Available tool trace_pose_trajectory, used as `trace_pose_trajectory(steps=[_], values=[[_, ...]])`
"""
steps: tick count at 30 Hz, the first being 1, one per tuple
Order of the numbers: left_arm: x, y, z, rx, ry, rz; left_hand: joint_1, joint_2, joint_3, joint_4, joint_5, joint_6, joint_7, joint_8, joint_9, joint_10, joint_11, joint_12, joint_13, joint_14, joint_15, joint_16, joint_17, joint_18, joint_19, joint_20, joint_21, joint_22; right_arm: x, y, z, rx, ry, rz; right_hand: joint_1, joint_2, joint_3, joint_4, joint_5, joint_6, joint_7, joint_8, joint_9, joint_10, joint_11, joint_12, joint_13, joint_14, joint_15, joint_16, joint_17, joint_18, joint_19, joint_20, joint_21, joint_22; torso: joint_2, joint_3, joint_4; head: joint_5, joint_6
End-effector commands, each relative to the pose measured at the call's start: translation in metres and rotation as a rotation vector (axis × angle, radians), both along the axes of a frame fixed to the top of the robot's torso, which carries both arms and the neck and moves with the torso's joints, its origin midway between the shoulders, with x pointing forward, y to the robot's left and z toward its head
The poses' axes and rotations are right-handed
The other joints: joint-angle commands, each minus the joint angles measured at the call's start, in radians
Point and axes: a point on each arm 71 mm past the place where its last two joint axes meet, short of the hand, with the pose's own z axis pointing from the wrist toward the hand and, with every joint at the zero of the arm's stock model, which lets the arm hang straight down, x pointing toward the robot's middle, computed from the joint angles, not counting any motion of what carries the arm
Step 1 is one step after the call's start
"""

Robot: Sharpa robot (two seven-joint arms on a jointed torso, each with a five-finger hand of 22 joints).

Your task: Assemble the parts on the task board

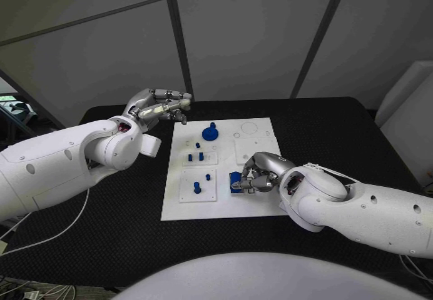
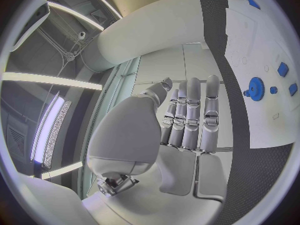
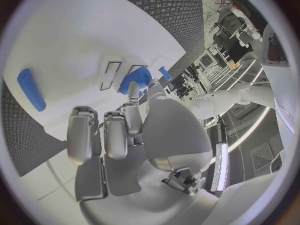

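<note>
Gripping a blue block [image 1: 236, 182] right of the middle on the white board [image 1: 257, 203], right hand [image 1: 257, 173] has fingers curled onto it; block's long axis can't be told. Left hand [image 1: 161, 106] hovers empty off the board's far left corner, fingers loosely bent. One blue gear [image 1: 210, 132] lies flat toward the far edge. Several small blue pegs [image 1: 197, 186] stand upright on the left half.

Blue parts [image 1: 210, 132] on white task board [image 1: 261, 206], black table [image 1: 108, 237].

Even, bright light; wrist views bend strongly toward their rims.
</note>
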Motion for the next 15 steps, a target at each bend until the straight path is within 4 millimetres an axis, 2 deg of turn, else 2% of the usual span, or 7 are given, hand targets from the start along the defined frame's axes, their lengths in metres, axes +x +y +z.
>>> trace_pose_trajectory(steps=[1,4,8,15], values=[[0.0,-0.0016,0.001,-0.008,-0.001,-0.013,-0.005,0.007,-0.005,0.002,-0.005,-0.008,0.001,0.004,-0.001,-0.007,-0.004,0.007,0.001,-0.002,0.004,-0.006,-0.001,0.049,0.003,0.004,-0.003,-0.001,0.0009,-0.0008,0.0008,-0.042,-0.033,0.003,0.036,0.013,0.008,-0.016,-0.007,0.001,-0.01,-0.005,0.001,0.006,-0.004,-0.006,-0.005,0.076,-0.009,0.001,0.118,-0.02,0.025,-0.01,0.005,0.076,-0.001,0.0004,-0.0031,0.0,0.0],[0.0,-0.0018,0.0008,-0.008,0.001,-0.015,-0.005,0.007,-0.005,0.002,-0.005,-0.008,0.001,0.004,-0.001,-0.007,-0.004,0.007,0.001,-0.002,0.004,-0.006,-0.001,0.049,0.003,0.004,-0.003,-0.001,0.0012,-0.0015,0.0019,-0.056,-0.053,-0.004,0.055,0.02,0.018,-0.028,-0.014,0.001,-0.011,-0.009,0.001,0.005,-0.005,-0.01,-0.007,0.075,-0.01,0.0,0.117,-0.02,0.025,-0.011,0.006,0.078,-0.001,0.0014,-0.0027,-0.002,0.0],[0.0,-0.002,0.0008,-0.008,0.001,-0.016,-0.005,0.007,-0.005,0.002,-0.005,-0.008,0.001,0.004,-0.001,-0.007,-0.004,0.007,0.001,-0.002,0.004,-0.006,-0.001,0.049,0.003,0.004,-0.003,-0.001,0.0012,-0.0026,0.0025,-0.068,-0.064,-0.007,0.07,0.021,0.026,-0.039,-0.023,0.002,-0.011,-0.012,0.001,0.005,-0.006,-0.011,-0.006,0.076,-0.011,0.0,0.117,-0.02,0.026,-0.012,0.007,0.079,-0.001,0.0001,-0.0016,-0.004,0.0],[-0.0001,-0.0016,0.0008,-0.008,0.002,-0.016,-0.005,0.008,-0.006,0.002,-0.005,-0.008,0.001,0.005,-0.002,-0.007,-0.004,0.007,0.001,-0.003,0.005,-0.006,-0.001,0.049,0.003,0.004,-0.004,-0.001,0.0004,-0.004,0.0027,-0.078,-0.065,-0.003,0.076,0.022,0.03,-0.043,-0.026,0.003,-0.012,-0.014,0.001,0.006,-0.006,-0.01,-0.004,0.076,-0.011,0.0,0.118,-0.021,0.026,-0.012,0.007,0.081,-0.001,0.0007,-0.0014,-0.003,0.0]])
